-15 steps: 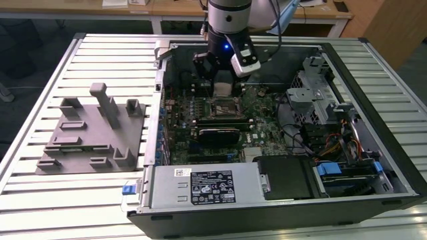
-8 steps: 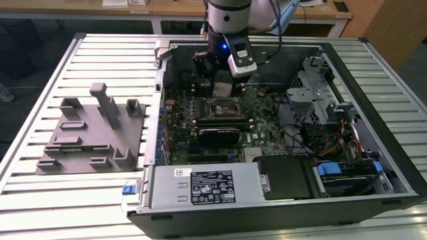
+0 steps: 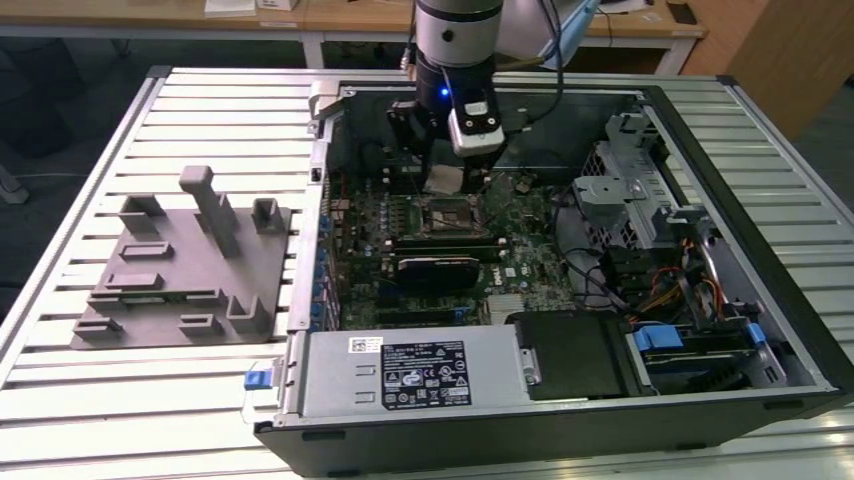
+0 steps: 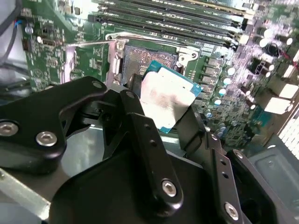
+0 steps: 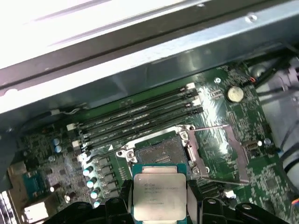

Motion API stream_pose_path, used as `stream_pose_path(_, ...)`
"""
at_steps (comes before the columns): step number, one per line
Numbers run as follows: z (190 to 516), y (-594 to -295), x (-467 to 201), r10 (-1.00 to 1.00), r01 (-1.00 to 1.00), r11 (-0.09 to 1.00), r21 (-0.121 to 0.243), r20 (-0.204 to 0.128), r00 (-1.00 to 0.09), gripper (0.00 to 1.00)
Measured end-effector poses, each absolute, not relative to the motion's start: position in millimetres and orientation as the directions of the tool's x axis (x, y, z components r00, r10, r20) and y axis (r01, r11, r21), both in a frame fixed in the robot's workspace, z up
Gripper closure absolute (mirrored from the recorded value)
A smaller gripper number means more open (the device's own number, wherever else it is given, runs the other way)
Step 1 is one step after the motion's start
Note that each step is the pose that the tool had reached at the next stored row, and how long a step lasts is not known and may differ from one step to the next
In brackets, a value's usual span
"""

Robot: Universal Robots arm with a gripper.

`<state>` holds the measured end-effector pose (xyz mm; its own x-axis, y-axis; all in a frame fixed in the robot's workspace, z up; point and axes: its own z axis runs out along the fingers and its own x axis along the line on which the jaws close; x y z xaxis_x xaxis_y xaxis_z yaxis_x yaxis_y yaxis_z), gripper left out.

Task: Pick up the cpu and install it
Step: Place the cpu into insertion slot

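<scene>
My gripper [image 3: 447, 172] is shut on the cpu [image 3: 445, 181], a flat square chip with a silvery top and greenish rim. It hangs inside the open computer case, just above the motherboard. In both wrist views the black fingers [image 5: 124, 201] clamp two opposite edges of the cpu [image 5: 159, 195] [image 4: 164, 97]. The open socket [image 5: 158, 151] [image 4: 142, 57] lies right beside and below the held chip, its contact field bare. Its metal retention frame [image 5: 219, 148] is swung open to one side. In the exterior view the socket [image 3: 447, 212] sits just in front of the gripper.
Memory slots [image 5: 140, 116] run beside the socket, with capacitors [image 5: 91, 179] nearby. The case holds a power supply [image 3: 414, 375] at the front, plus a drive cage [image 3: 641, 190] and cables [image 3: 667, 290] at the exterior view's right. A grey fixture plate [image 3: 180, 270] lies on the table at its left.
</scene>
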<state>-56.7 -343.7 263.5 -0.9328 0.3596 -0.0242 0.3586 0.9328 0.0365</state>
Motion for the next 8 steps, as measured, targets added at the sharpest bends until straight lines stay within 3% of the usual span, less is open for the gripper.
stream_pose_path(8,263.3,-343.7,-56.7,0.487,0.486,0.873,0.036,-0.024,-0.873,0.46)
